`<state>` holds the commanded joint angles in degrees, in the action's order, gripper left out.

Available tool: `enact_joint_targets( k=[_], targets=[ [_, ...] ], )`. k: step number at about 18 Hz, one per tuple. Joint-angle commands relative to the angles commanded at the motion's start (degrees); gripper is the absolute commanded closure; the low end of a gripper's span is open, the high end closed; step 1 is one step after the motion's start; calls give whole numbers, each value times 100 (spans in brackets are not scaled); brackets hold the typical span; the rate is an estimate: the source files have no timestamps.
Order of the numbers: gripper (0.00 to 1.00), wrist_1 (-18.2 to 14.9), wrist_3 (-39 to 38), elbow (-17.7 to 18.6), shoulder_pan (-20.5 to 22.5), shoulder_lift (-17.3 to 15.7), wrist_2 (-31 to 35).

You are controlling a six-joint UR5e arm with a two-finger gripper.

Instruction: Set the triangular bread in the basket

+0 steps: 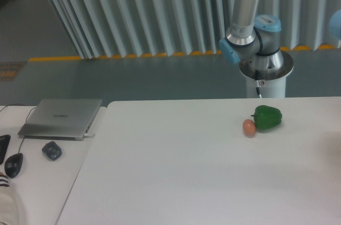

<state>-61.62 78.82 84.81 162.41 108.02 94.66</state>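
Observation:
The triangular bread is out of view, and so is the basket. The gripper is out of view as well: only the arm's base and lower joints [250,33] show behind the table's far edge, rising out of the top of the frame. On the white table [186,171] lie a green pepper [267,118] and, touching its left side, a small brown egg [249,127].
A closed grey laptop [61,118] lies on a second table at the left, with a dark blue object [51,150] and a black mouse [14,164] in front of it. A ribbed grey wall stands behind the arm.

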Motion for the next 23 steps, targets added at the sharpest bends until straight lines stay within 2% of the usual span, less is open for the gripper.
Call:
enact_joint_targets(
  k=[3, 5, 6, 8, 9, 10, 13, 14, 15, 23],
  targets=[
    [90, 9, 930, 61, 404, 0, 44],
    [90, 9, 1151, 62, 555, -35, 44],
    [90, 36, 1536, 62, 608, -9, 87],
    [89, 219, 2012, 53, 687, 17, 341],
    [88, 420, 2040, 44, 687, 96, 438],
    [88, 501, 2032, 18, 713, 166, 457],
    [78, 625, 1997, -53, 757, 281, 466],
    [68, 642, 1997, -61, 801, 273, 457],
    [1, 651, 1997, -79, 819, 281, 457],
    [0, 660, 1752, -26, 767, 264, 457]
  ],
)
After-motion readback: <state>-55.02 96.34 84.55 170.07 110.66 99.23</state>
